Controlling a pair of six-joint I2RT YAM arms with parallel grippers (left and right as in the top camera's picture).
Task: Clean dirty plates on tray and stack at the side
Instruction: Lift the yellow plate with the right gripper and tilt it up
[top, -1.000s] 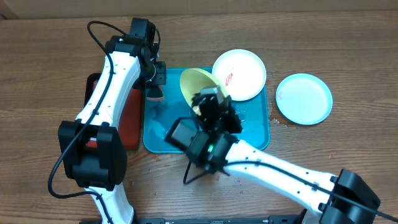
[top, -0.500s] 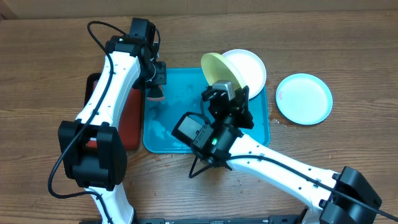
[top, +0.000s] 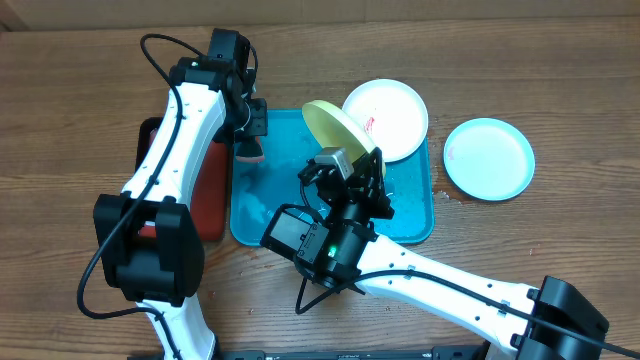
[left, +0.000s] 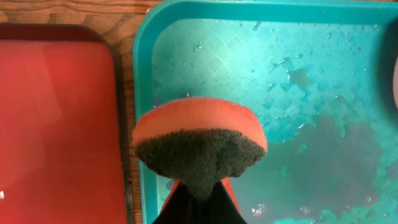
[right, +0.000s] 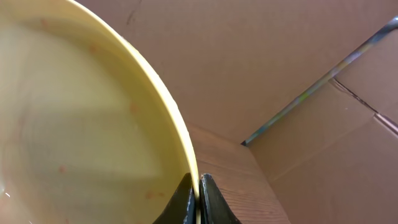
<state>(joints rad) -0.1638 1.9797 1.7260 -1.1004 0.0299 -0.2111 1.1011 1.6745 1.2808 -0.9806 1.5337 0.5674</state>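
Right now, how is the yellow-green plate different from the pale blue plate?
The yellow-green plate is pinched at its rim by the right gripper and tilted on edge above the tray; the pale blue plate lies flat on the table, right of the tray. The pale blue plate bears a reddish mark near its rim; the yellow-green plate shows only faint specks. Both are round and shallow.

One plate seemingly rests on the tray's far-right rim.
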